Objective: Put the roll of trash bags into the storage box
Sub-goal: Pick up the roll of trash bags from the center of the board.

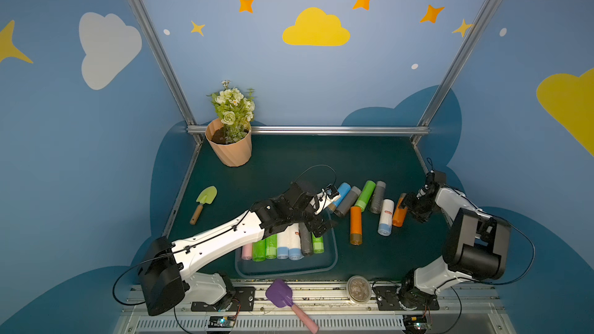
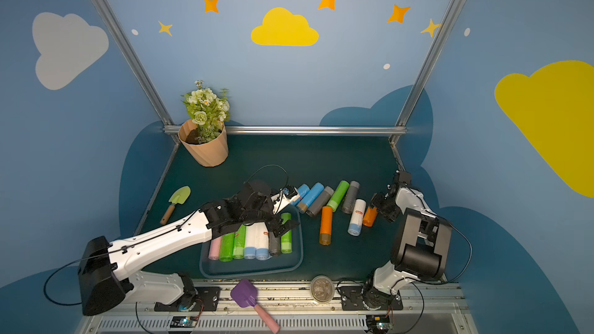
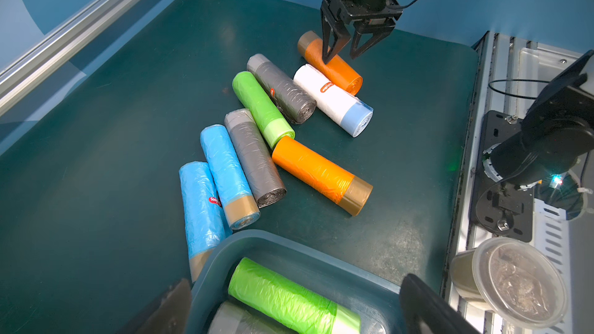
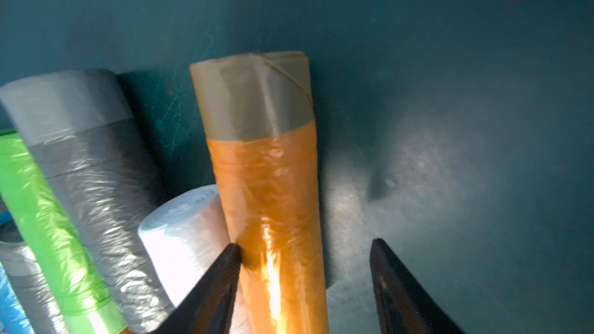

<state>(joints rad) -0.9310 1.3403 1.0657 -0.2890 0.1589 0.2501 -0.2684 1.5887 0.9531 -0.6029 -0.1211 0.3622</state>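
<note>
My right pincer (image 4: 307, 243) is spread astride the orange roll (image 4: 266, 171) near the desk's (image 1: 321, 162) right edge, one finger (image 4: 221, 271) touching it, the other off. Roll's long axis runs front-to-back, across my jaws. The storage box (image 1: 289, 267) sits left, by the front edge.

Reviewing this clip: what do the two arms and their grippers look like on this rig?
The left arm and right arm have white shell links with bulky black joint housings. Thin black cables loop along them. The left gripper and right gripper are black, with two tapered pointed fingers each.
</note>
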